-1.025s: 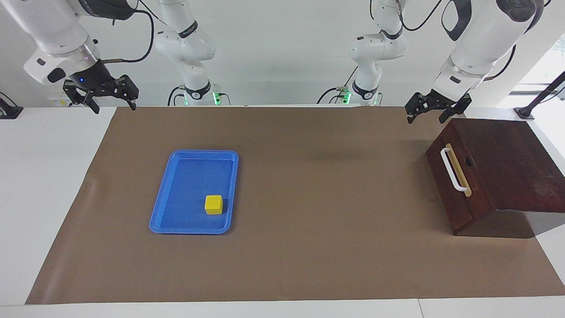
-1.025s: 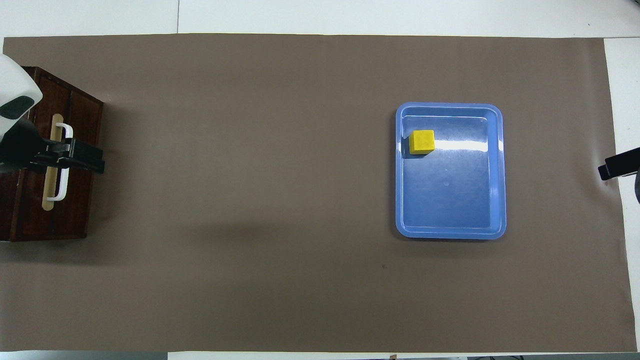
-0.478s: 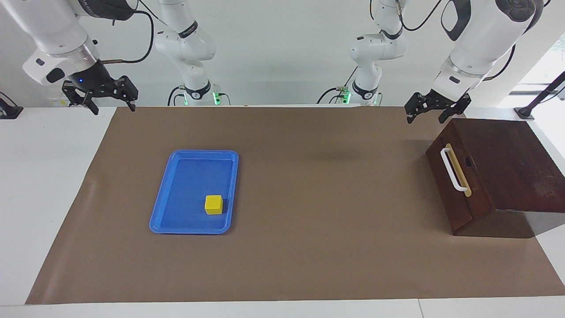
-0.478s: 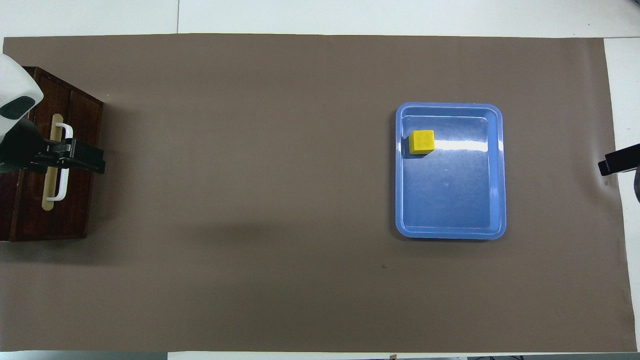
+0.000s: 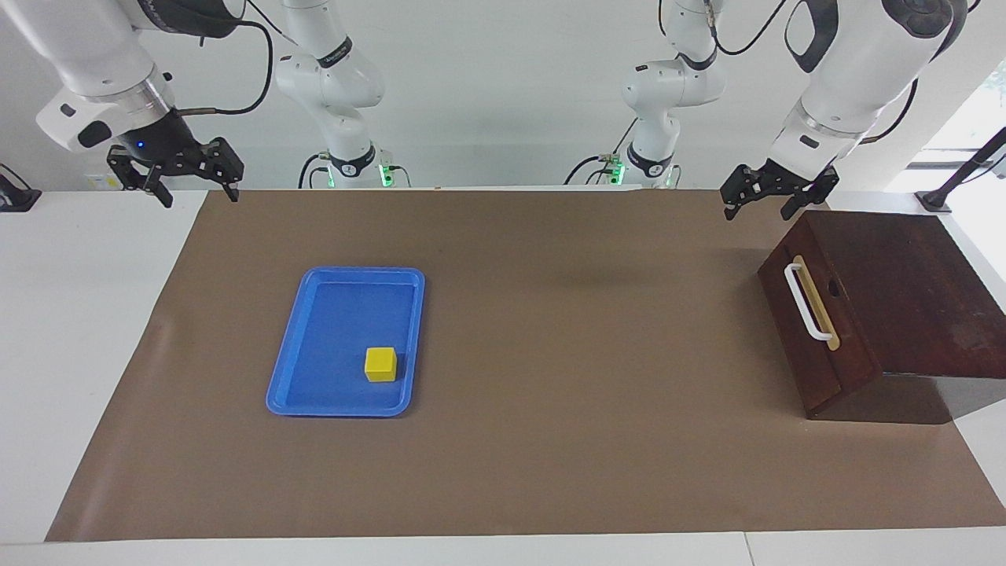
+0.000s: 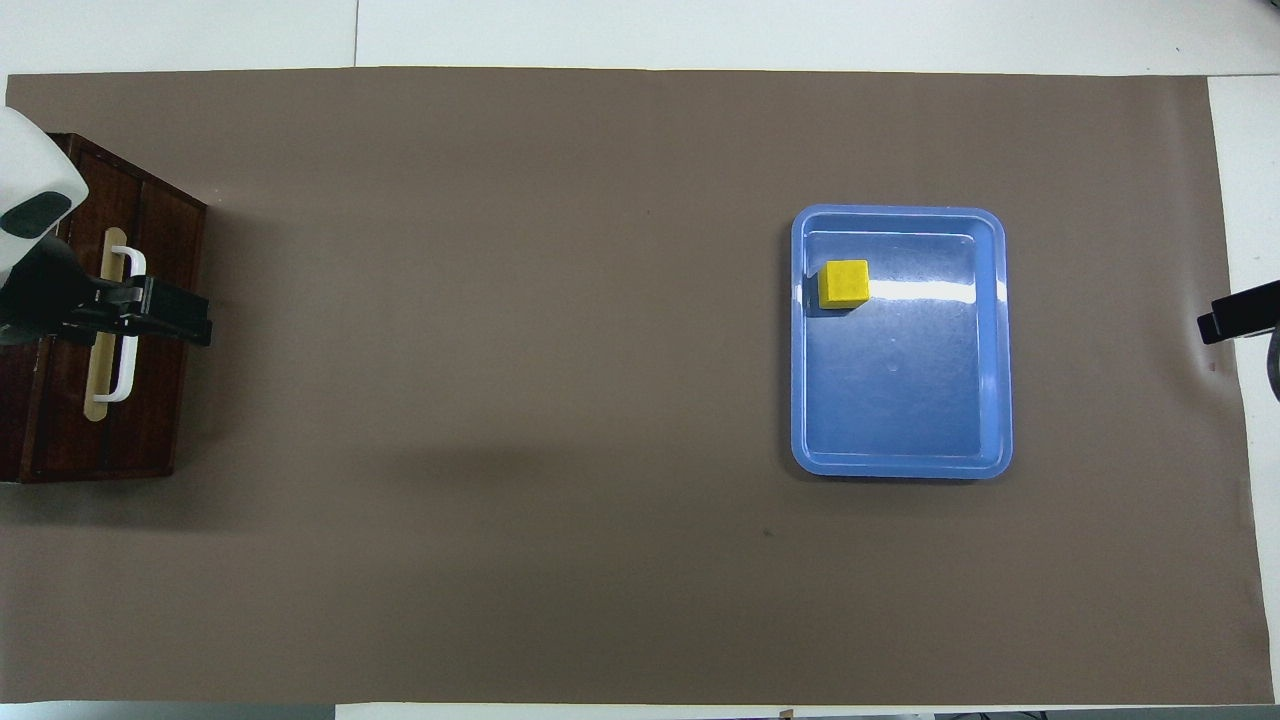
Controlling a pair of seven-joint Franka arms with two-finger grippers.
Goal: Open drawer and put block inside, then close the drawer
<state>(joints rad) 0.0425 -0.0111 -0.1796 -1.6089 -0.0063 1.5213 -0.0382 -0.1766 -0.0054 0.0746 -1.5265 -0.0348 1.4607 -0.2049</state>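
Both sets of fingers spread, left gripper (image 5: 760,203) up over the table (image 5: 566,472) near the shut drawer (image 5: 817,326), right gripper (image 5: 174,182) up at its own end, block (image 5: 380,364) in blue tray (image 5: 314,405).

Glossy blue plastic tray (image 6: 985,340), matt brown paper mat (image 6: 550,400), dark wooden drawer (image 5: 817,330)

Drawer (image 5: 817,314), dark reddish-brown wood with white bar handle (image 5: 807,302) on a tan strip, is sitting shut at right edge of the facing view. Small yellow block (image 5: 380,364) is resting flat in blue tray (image 5: 314,407), lower left of centre.
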